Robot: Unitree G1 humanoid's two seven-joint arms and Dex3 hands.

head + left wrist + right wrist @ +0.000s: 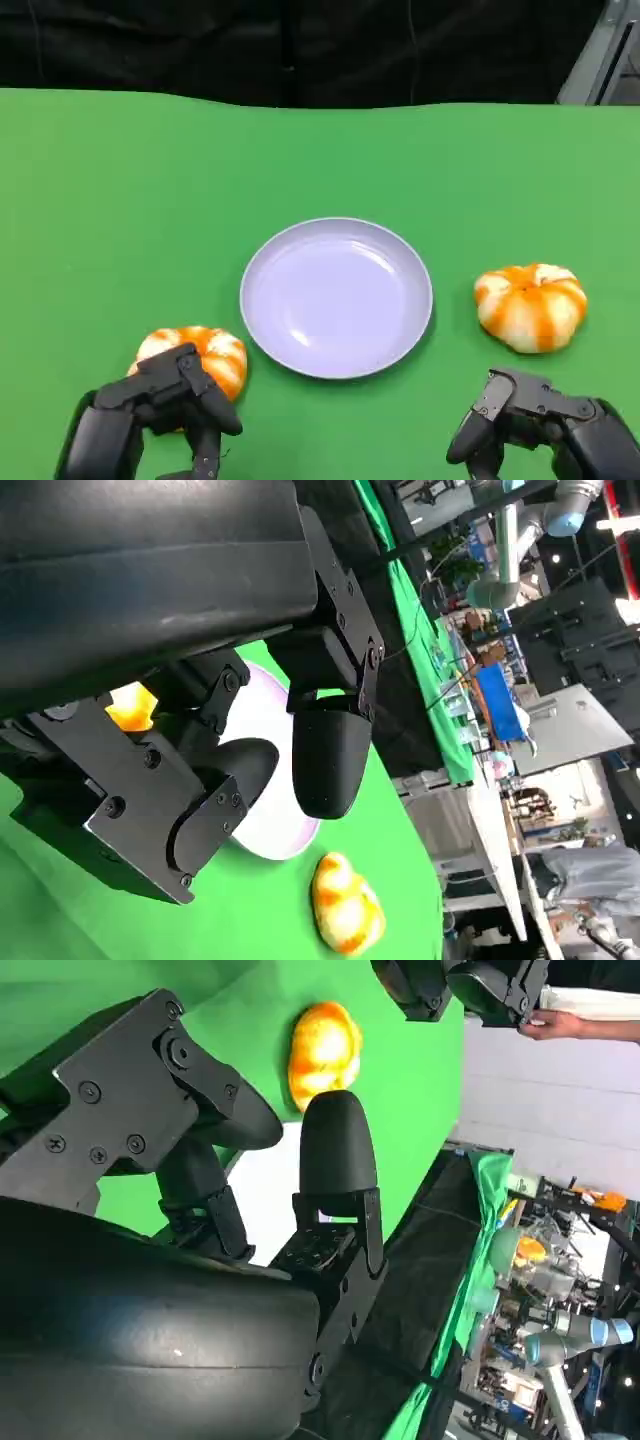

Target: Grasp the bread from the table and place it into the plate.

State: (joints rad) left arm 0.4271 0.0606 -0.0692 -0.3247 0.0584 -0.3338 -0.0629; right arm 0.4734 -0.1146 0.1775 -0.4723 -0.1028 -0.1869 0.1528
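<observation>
A round orange-and-white bread (pixel 205 352) lies on the green table left of the pale lilac plate (pixel 336 297). My left hand (pixel 160 408) sits at its near side, fingers apart and partly over it, with no grip that I can see. In the left wrist view a bit of that bread (pixel 132 706) shows behind the fingers (pixel 328 755), with the plate (pixel 262 825) beyond. A second bread (pixel 531 305) lies right of the plate. My right hand (pixel 535 420) hangs just nearer than it, apart from it and holding nothing.
The plate is bare. The right wrist view looks past the right hand's fingers (pixel 335 1145) to the left bread (pixel 323 1048), and a person's hand (pixel 562 1024) shows beyond the table. A dark backdrop runs behind the table's far edge (pixel 320 100).
</observation>
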